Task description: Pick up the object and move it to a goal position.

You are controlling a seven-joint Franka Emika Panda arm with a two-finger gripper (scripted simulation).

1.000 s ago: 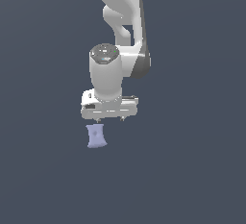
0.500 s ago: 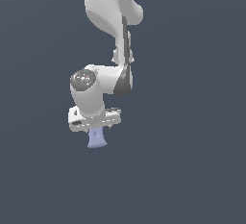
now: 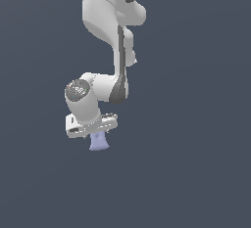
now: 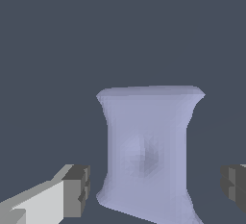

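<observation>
Between the white gripper (image 4: 149, 189) fingers, apart and not touching: small pale lavender-blue pillow-like block (image 4: 148, 151). Gripper has descended around it; closing next.

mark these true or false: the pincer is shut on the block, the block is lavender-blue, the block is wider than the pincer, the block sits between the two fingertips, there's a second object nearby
1. The pincer is shut on the block. False: in the wrist view both fingertips stand apart from its sides.
2. The block is pale lavender-blue. True.
3. The block is wider than the pincer. False: in the exterior view the block is narrower than the white pincer above it.
4. The block sits between the two fingertips. True.
5. A second object lies nearby. False: only the one block shows in either view.
</observation>
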